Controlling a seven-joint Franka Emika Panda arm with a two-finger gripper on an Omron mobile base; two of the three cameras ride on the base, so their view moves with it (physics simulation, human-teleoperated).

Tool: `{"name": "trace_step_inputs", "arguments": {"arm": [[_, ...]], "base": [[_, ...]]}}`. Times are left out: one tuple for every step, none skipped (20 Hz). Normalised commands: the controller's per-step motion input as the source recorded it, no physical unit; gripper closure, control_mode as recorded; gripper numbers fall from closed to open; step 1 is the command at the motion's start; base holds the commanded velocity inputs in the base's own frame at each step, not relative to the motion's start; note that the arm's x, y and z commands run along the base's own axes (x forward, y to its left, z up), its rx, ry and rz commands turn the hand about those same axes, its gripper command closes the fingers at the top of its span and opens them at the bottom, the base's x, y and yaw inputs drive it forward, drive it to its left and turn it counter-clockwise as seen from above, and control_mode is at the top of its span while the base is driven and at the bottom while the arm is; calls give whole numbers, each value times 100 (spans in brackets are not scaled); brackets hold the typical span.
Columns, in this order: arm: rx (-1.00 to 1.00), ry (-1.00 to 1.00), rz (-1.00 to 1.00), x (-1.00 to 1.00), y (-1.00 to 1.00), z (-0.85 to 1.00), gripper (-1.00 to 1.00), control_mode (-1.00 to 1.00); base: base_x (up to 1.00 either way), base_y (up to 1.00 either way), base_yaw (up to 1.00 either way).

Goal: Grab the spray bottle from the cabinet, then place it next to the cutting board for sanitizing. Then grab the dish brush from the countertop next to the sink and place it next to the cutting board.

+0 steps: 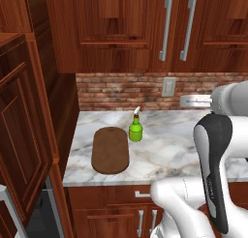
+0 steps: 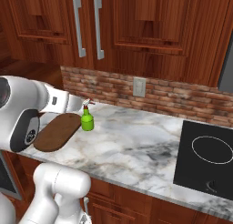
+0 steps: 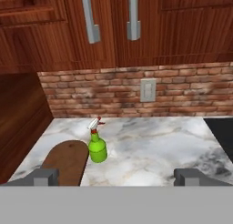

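Spray bottle placed; dish brush comes next.

Standing upright on the marble table, just beside the far end of the cutting board: the spray bottle, green body and white nozzle clear of everything else. Hovering well back from the board, raised off the slab: the gripper, fingers spread wide and holding nothing. Judged: bottle half finished, brush half not yet begun. Best done by pulling away from the board without clipping the bottle, then travelling toward the sink side, approaching the thin handle from above, pinching across its width, and setting it down beside the board on a bare stretch.
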Motion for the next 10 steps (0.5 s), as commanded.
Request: {"name": "trace_step_inputs", "arguments": {"arm": [[0,0,-5,-9,5,0,-100,-100],[0,0,-7,-6,11,0,-100,-100],[0,0,-6,-6,10,0,-100,-100],[0,0,-4,-16,0,2,-100,-100],[0,-1,-1,-21,0,2,-100,-100],[0,-3,0,-23,2,4,-100,-100],[0,-1,0,-18,24,0,-100,-100],[0,0,0,-9,31,0,-100,-100],[0,0,0,-6,24,0,-100,-100],[0,0,0,-16,11,0,-100,-100]], "base": [[0,0,0],[0,0,0],[0,0,0],[0,0,0],[0,0,0],[0,0,0],[0,0,0],[0,0,0],[0,0,0],[0,0,0]]}}
